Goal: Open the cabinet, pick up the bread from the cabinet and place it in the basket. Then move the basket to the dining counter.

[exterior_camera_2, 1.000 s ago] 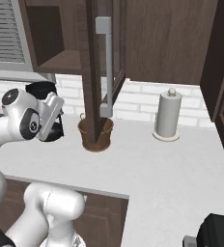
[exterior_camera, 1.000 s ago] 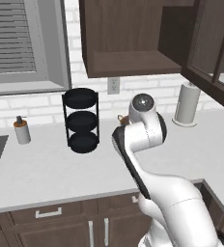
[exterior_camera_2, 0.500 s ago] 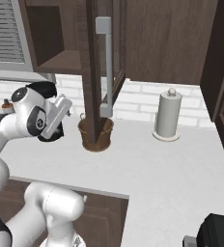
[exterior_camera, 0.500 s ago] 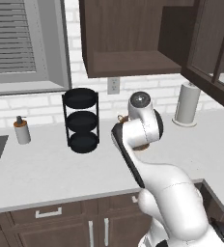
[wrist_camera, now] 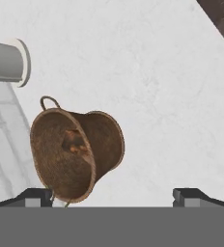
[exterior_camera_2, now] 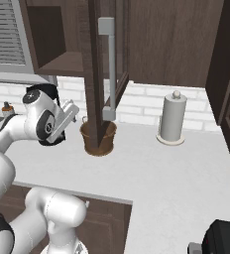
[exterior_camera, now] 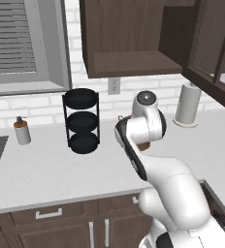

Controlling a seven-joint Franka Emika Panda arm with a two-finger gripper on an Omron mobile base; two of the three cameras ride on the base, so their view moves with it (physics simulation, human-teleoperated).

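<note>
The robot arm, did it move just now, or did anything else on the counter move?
The arm swung a little to the right and closer to the basket. Its gripper stayed open, holding nothing. The basket, with the bread inside, the black rack and the paper towel roll did not move.

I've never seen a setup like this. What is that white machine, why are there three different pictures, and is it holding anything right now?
It is a white robot arm on a base that can drive, in a computer-drawn kitchen. Two pictures come from cameras on the base, behind the arm to its left and right, so they show one scene from two sides. The third comes from a camera on the hand, looking along its pincer, whose two dark tips stand wide apart and hold nothing. On the white countertop stand a brown woven basket with something small and golden-brown inside, likely the bread, a paper towel roll, a black three-tier rack and a small bottle. Above, the dark cabinet is open.
</note>
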